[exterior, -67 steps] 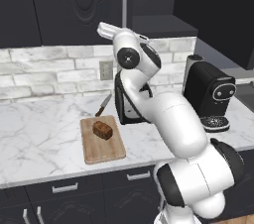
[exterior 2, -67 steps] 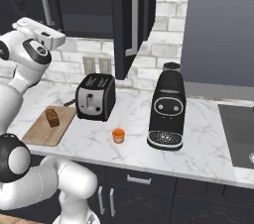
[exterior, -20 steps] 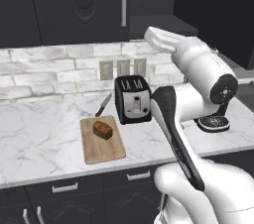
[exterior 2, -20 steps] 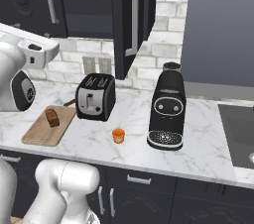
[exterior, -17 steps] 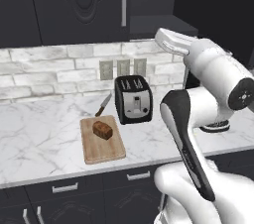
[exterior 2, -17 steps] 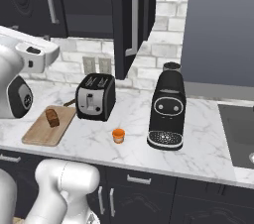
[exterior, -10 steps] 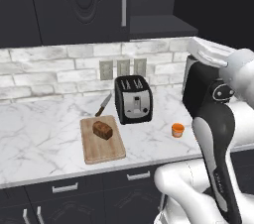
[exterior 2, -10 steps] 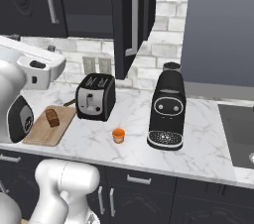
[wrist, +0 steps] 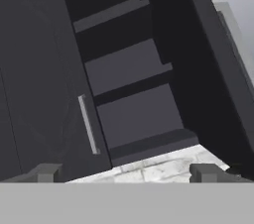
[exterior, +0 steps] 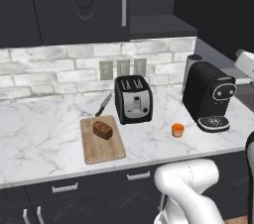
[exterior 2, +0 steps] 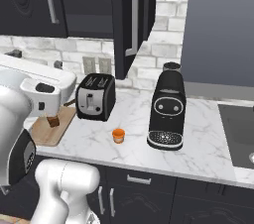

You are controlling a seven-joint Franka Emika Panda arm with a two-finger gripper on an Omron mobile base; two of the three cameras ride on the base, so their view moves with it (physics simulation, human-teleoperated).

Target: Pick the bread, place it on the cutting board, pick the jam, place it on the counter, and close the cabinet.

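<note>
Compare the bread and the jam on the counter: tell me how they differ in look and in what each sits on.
Colour: the bread is dark brown, the jam orange.
Shape: the bread is a rounded-top block; the jam is a small round cup shape.
Support: the bread lies on the cutting board, left of the toaster; the jam stands directly on the counter, between the toaster and the coffee machine.
Shared: both are small, well below the toaster's height.

The counter is brightly and evenly lit. Soft, faint shadows are seen beside the toaster. Above it, the cabinet is dark. Edges look slightly blurred.
</note>
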